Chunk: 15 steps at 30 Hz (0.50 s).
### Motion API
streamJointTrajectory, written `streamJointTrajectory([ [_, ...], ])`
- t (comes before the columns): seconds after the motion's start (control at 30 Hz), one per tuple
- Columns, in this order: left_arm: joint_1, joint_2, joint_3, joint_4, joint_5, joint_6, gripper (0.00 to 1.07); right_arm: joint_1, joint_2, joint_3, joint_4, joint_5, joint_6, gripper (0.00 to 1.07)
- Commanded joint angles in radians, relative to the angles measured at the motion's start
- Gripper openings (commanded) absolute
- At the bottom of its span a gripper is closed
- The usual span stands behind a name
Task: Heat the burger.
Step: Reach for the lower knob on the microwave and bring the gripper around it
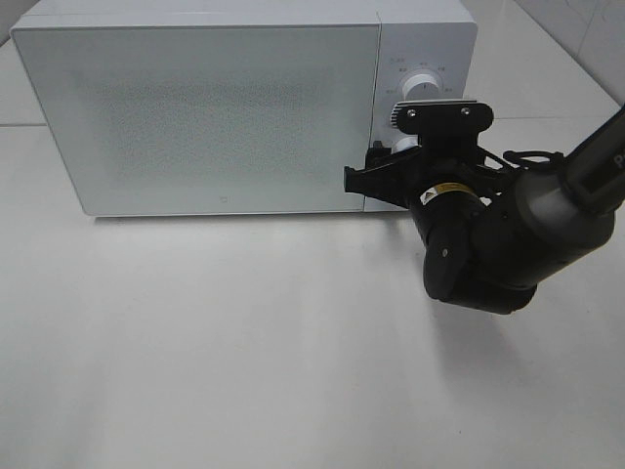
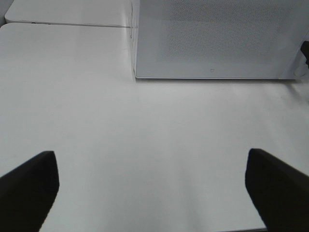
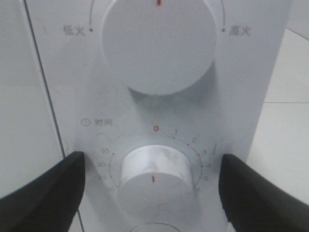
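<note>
The burger is out of view. The white microwave (image 1: 215, 107) stands with its frosted door (image 1: 195, 117) shut. My right gripper (image 1: 391, 161) is up against the control panel. In the right wrist view the right gripper (image 3: 152, 164) is open, its two black fingers (image 3: 48, 193) standing on either side of the lower timer knob (image 3: 153, 176) with a gap to it on both sides. The knob's red mark points up, toward the 0 above it. My left gripper (image 2: 150, 159) hangs open over bare table, with nothing between its fingers, facing the microwave (image 2: 217, 38).
A larger power knob (image 3: 159, 43) sits above the timer knob, its red mark at the top; it shows as the upper knob (image 1: 420, 86) in the high view. The white table (image 1: 244, 342) spreads out in front of the microwave. The right arm's dark body (image 1: 488, 244) hangs over the table's right side.
</note>
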Motion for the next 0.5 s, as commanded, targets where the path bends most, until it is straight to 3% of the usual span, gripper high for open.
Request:
streamJointTrajectory([
  [0.03,0.002,-0.022,0.002,-0.009,-0.007,-0.004,0.98,-0.017,-0.001,-0.01,-0.008,-0.012,0.003,0.73],
  [0.2,0.002,-0.022,0.002,-0.009,-0.007,-0.004,0.98,-0.017,-0.001,-0.01,-0.008,-0.012,0.002,0.58],
  [0.27,0.002,-0.022,0.002,-0.009,-0.007,-0.004,0.98,-0.017,-0.001,-0.01,-0.008,-0.012,0.001,0.38],
  [0.3,0.002,-0.022,0.002,-0.009,-0.007,-0.004,0.98,-0.017,-0.001,-0.01,-0.008,-0.012,0.001,0.38],
  [0.33,0.002,-0.022,0.002,-0.009,-0.007,-0.004,0.98,-0.017,-0.001,-0.01,-0.013,-0.015,0.001,0.23],
  [0.4,0.002,-0.022,0.002,-0.009,-0.007,-0.004,0.98,-0.017,-0.001,-0.01,-0.028,-0.029,0.001,0.17],
  [0.43,0.002,-0.022,0.002,-0.009,-0.007,-0.004,0.98,-0.017,-0.001,-0.01,-0.035,-0.034,0.0,0.06],
  [0.5,0.002,-0.022,0.002,-0.009,-0.007,-0.004,0.98,-0.017,-0.001,-0.01,-0.05,-0.048,0.0,0.0],
])
